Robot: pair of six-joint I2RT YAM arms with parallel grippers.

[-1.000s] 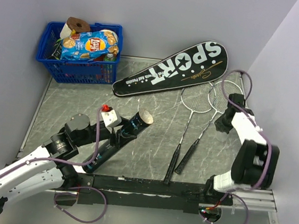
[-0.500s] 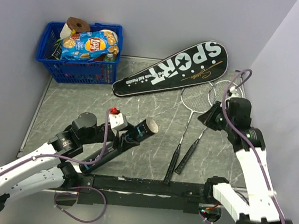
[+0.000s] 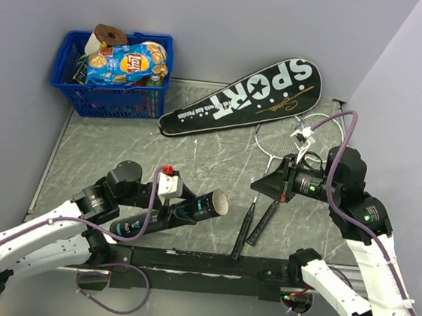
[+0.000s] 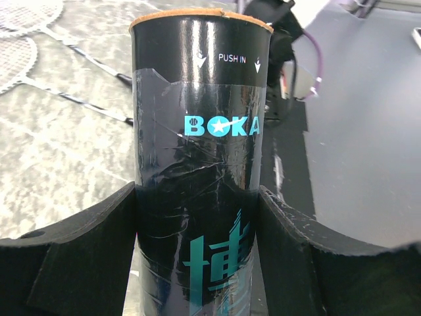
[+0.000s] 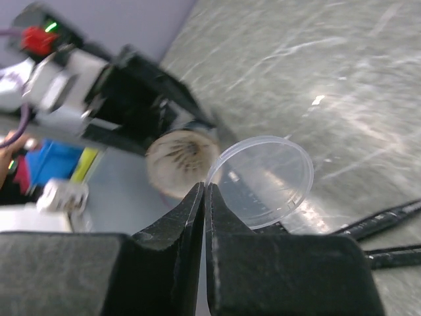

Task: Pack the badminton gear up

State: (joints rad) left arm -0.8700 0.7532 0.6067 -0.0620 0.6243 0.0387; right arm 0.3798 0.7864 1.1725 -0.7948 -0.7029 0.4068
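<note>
My left gripper is shut on the dark cylindrical tube, lettered "BOKA", and holds it off the table with its open mouth pointing right. My right gripper is shut on the rim of a clear round lid, a short way right of that mouth; in the top view this gripper faces the tube. White feathers show inside the mouth. Two silver rackets lie under the right arm, black handles towards me. The black "SPORT" cover lies at the back.
A blue basket of snacks stands in the back left corner. Walls close the table at the back and right. The black base rail runs along the near edge.
My left arm has swung the tube a little towards me. My right arm has come from the right edge leftward and up, bringing the lid up to the tube's mouth.
</note>
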